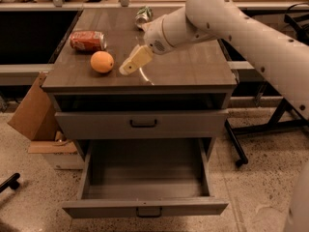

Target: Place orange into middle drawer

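The orange (102, 62) sits on the dark wooden cabinet top (183, 66), left of centre. My gripper (126, 69) hangs over the top just right of the orange, a small gap away, its tan fingers pointing down-left. It holds nothing. The middle drawer (145, 178) is pulled out below, its grey interior bare, with a small handle on its front (148, 210). The upper drawer (143, 123) with a dark bar handle is closed.
A red soda can (87, 40) lies on its side behind the orange. A crushed silver-green can (143, 15) lies at the back of the top. A cardboard box (34, 115) stands left of the cabinet. A black stand leg (260, 127) is on the right.
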Available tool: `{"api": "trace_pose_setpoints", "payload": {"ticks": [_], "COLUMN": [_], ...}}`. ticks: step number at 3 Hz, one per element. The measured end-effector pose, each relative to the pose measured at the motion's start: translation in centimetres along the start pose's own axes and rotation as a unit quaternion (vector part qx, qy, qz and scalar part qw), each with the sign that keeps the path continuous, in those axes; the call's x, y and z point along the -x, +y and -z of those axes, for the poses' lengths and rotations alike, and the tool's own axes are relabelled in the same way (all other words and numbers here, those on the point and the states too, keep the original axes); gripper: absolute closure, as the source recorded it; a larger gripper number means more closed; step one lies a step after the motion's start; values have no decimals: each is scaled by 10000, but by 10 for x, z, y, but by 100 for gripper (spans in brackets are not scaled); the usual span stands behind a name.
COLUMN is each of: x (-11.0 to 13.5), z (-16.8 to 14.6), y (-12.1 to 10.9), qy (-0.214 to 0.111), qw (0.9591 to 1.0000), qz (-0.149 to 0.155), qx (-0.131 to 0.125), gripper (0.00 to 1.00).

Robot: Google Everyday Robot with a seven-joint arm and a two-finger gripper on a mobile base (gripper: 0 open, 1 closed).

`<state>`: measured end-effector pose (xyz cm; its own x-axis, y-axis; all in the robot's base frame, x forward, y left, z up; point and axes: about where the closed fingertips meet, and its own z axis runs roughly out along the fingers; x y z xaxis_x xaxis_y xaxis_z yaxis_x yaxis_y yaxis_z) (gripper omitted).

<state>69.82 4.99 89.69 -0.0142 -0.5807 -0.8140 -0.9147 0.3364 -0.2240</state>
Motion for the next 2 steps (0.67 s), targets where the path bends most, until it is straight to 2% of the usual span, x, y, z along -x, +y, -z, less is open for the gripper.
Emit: {"api": "trace_pose_setpoints", "payload": {"ticks": [2], "x": [12], "z": [-45], "y": [10], "qy": [-162], "qw": [9997], "qz": [-65], "qx": [195], "gripper": [0]}}
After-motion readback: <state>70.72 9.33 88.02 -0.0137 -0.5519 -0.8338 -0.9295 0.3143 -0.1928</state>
